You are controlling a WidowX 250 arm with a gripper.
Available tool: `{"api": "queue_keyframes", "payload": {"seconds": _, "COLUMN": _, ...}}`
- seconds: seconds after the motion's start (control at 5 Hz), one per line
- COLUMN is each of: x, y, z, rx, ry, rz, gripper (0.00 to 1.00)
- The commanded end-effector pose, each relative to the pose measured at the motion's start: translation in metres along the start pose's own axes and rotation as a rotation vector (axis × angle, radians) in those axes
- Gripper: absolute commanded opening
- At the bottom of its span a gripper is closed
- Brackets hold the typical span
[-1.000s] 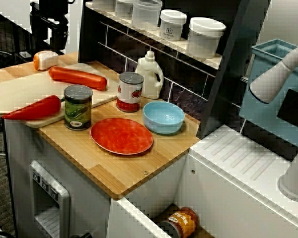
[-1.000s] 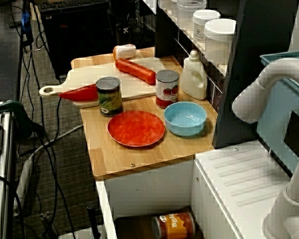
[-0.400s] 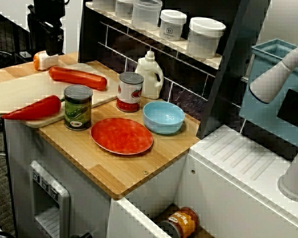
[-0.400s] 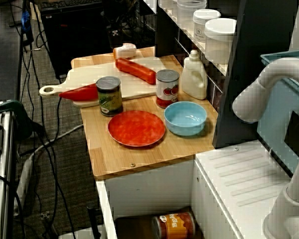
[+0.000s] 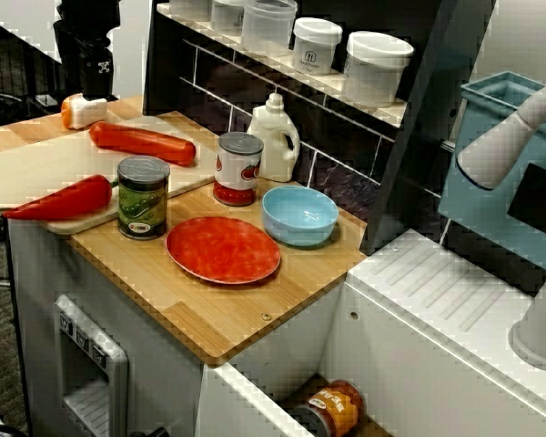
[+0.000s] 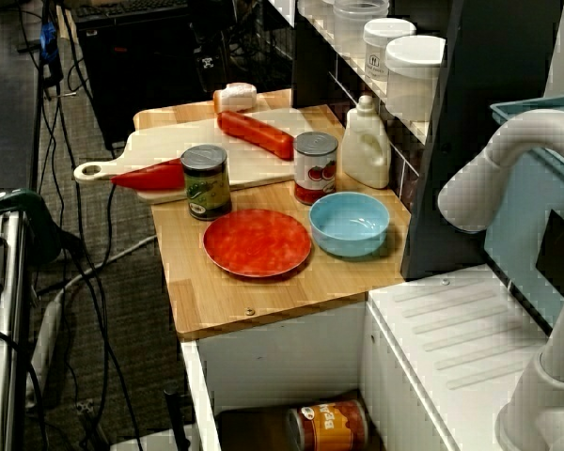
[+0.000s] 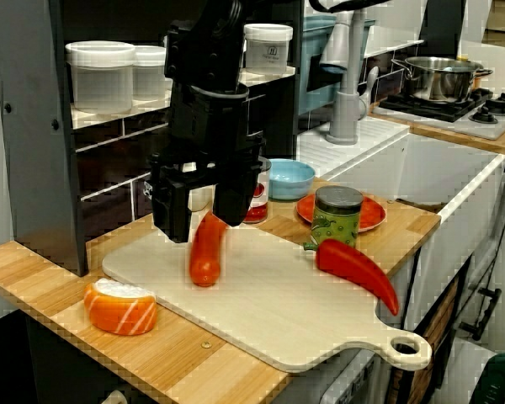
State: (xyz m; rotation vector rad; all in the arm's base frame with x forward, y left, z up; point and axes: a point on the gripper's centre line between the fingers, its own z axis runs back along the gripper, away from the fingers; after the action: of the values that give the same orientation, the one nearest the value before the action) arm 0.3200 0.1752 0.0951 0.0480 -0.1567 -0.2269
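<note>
While the wooden counter (image 7: 34,269) carries a pale cutting board (image 7: 303,311), the black gripper (image 7: 201,229) hangs above the board's back part, its two fingers spread wide apart. Seen from the counter's end, the orange-red sausage (image 7: 205,259) lies on the board just below those fingers. The smaller salmon sushi piece (image 7: 120,305) sits on the counter just beside the board's edge.

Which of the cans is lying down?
The orange-labelled can down below the wooden counter lies on its side; the green-labelled can and the tomato can stand upright.
</note>
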Motion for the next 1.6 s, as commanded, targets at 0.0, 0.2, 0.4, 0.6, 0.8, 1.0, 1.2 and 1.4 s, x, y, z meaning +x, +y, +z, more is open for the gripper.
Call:
{"api": "queue_keyframes", "payload": {"seconds": 0.0, "x": 0.005, "y": -0.002, "z": 0.027, "rx": 0.015, "ry": -0.095, "rz": -0.182, "gripper": 1.00}}
{"api": "queue_keyframes", "payload": {"seconds": 0.2, "x": 0.005, "y": -0.005, "z": 0.025, "rx": 0.015, "ry": -0.099, "rz": -0.215, "gripper": 1.00}}
{"api": "queue_keyframes", "payload": {"seconds": 0.4, "x": 0.006, "y": -0.011, "z": 0.024, "rx": 0.007, "ry": -0.118, "rz": -0.245, "gripper": 1.00}}
{"api": "queue_keyframes", "payload": {"seconds": 0.6, "x": 0.005, "y": -0.017, "z": 0.021, "rx": 0.003, "ry": -0.123, "rz": -0.258, "gripper": 1.00}}
{"api": "queue_keyframes", "payload": {"seconds": 0.8, "x": 0.004, "y": -0.026, "z": 0.019, "rx": -0.005, "ry": -0.116, "rz": -0.268, "gripper": 1.00}}
{"api": "queue_keyframes", "payload": {"seconds": 1.0, "x": 0.004, "y": -0.036, "z": 0.017, "rx": -0.011, "ry": -0.108, "rz": -0.266, "gripper": 1.00}}
{"api": "queue_keyframes", "payload": {"seconds": 1.2, "x": 0.008, "y": -0.042, "z": 0.015, "rx": -0.004, "ry": -0.109, "rz": -0.263, "gripper": 1.00}}
{"api": "queue_keyframes", "payload": {"seconds": 1.4, "x": 0.014, "y": -0.044, "z": 0.011, "rx": 0.016, "ry": -0.095, "rz": -0.304, "gripper": 1.00}}
